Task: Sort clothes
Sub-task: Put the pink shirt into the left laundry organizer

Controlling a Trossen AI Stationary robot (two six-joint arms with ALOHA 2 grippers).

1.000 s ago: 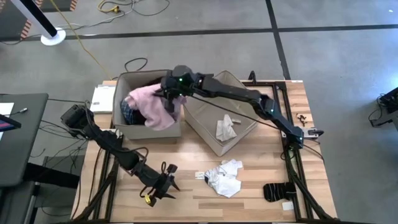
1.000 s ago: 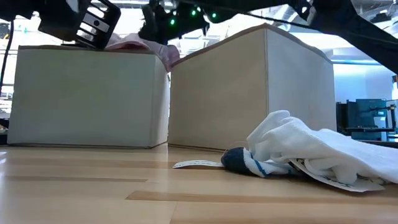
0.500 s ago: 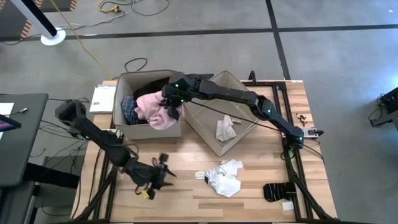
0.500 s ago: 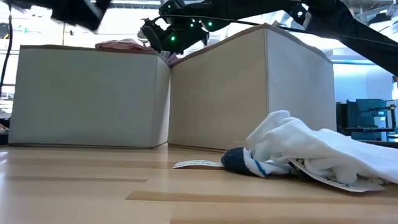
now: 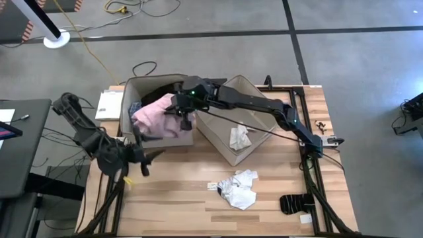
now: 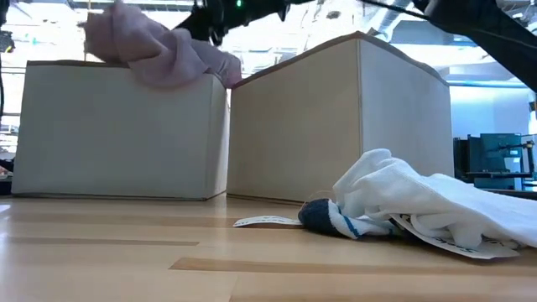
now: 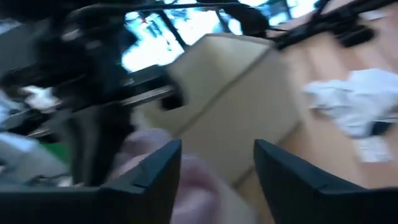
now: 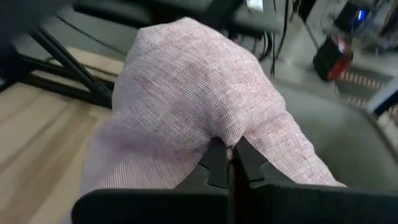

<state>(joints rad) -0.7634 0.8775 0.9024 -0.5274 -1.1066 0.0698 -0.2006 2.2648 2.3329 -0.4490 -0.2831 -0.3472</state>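
1. I see my right gripper (image 5: 184,116) over the left beige fabric box (image 5: 173,137), its fingers pressed together on a fold of the soft pink garment (image 5: 155,118).
2. The pink garment drapes over that box's front rim.
3. My left gripper (image 5: 140,157) hovers just before the box, fingers spread, holding nothing.
4. A crumpled white-grey fabric piece (image 5: 239,188) lies on the wooden table (image 5: 198,211).

left wrist view blurred, pink garment (image 6: 155,46) cut off

bare wood left front, white clothes (image 5: 239,188) mid-front, boxes (image 5: 232,135) behind
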